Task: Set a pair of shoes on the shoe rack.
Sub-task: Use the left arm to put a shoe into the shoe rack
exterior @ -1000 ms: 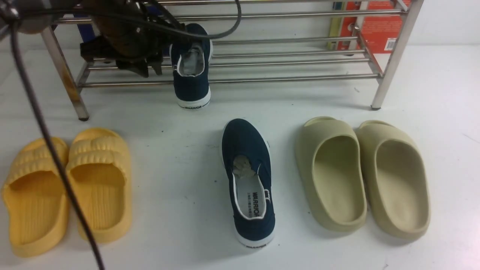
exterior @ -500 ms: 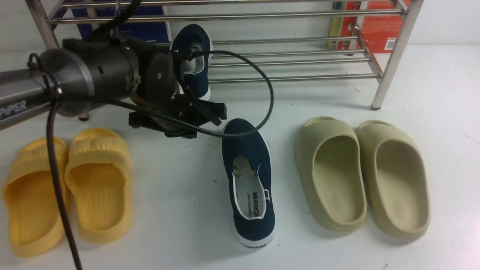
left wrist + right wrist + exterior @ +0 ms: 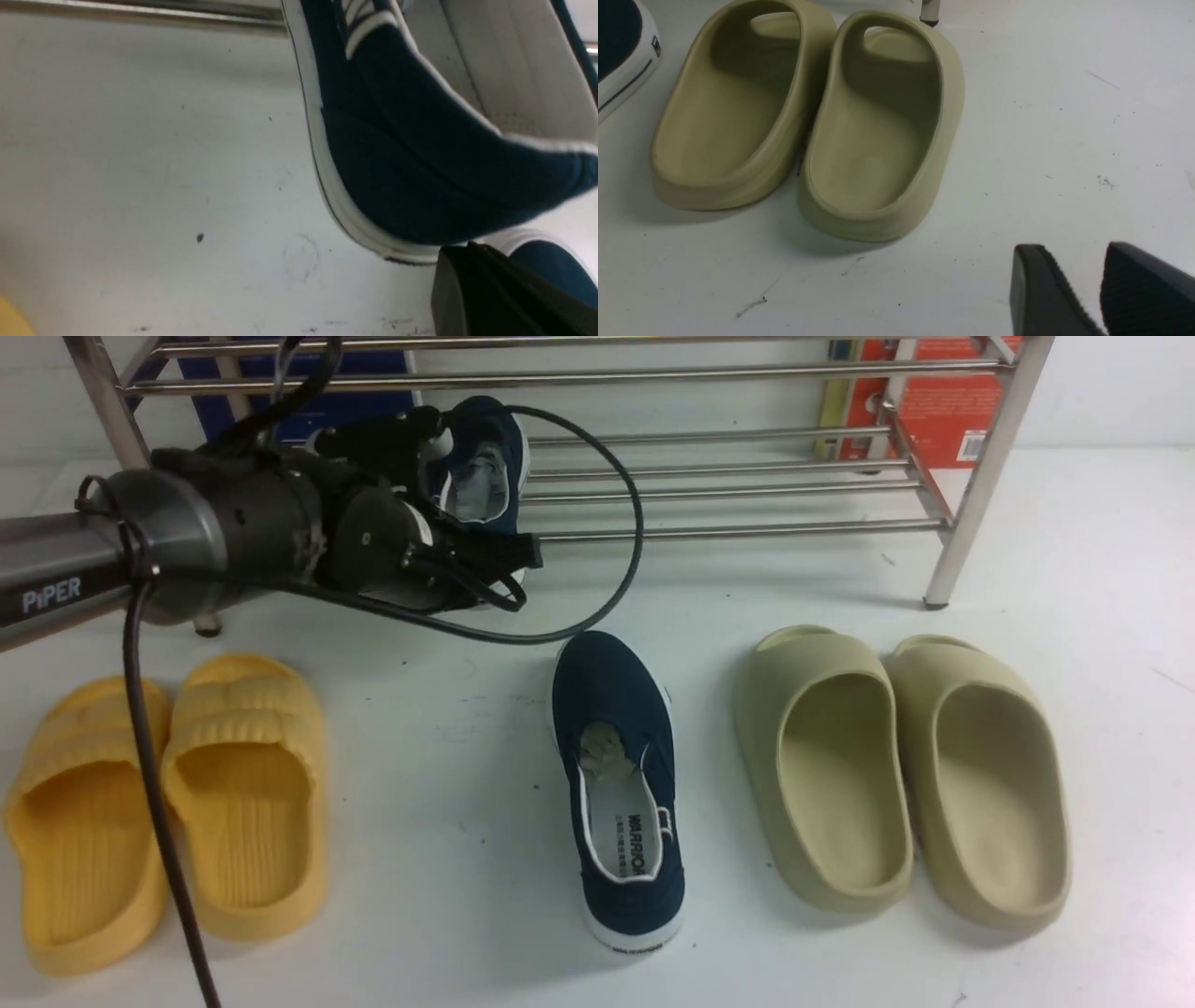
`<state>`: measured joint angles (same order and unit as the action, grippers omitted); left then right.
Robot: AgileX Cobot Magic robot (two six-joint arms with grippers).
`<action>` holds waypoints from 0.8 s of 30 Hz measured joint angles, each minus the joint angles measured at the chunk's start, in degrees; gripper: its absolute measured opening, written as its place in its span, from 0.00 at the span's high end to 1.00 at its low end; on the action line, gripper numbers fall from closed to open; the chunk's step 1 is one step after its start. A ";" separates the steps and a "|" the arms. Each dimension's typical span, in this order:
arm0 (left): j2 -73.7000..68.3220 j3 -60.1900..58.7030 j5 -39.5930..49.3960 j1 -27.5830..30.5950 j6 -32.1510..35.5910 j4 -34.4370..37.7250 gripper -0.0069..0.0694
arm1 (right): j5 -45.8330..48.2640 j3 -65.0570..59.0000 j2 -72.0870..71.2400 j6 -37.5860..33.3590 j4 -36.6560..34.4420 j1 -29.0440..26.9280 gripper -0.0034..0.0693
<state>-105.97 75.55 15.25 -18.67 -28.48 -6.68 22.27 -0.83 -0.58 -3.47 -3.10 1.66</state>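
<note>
One navy shoe (image 3: 485,457) leans toe-up on the lower bars of the steel shoe rack (image 3: 728,530), its heel hanging over the front bar. In the left wrist view its heel and white sole (image 3: 402,186) fill much of the picture's right half. My left gripper (image 3: 521,555) sits right in front of that heel, fingers together, holding nothing; it also shows in the left wrist view (image 3: 467,254). The second navy shoe (image 3: 616,784) lies flat on the table, toe toward the rack. My right gripper (image 3: 1069,249) hovers low over bare table, slightly open and empty.
Yellow ridged slides (image 3: 168,803) lie at the front left. Beige-olive slides (image 3: 896,775) lie at the right and also show in the right wrist view (image 3: 808,121). A red box (image 3: 934,401) stands behind the rack. The arm's black cable (image 3: 597,597) loops above the second shoe.
My left arm came down from the rack's left part to the front of the rack, then moved toward the heel of the shoe on the rack. The shoes have not moved.
</note>
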 joint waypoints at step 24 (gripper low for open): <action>-1.69 0.00 0.36 -2.76 6.82 6.68 0.93 | 0.00 0.00 0.00 0.00 0.00 0.00 0.62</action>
<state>-107.67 75.55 15.62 -21.43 -21.65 0.00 22.27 -0.83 -0.58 -3.47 -3.10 1.66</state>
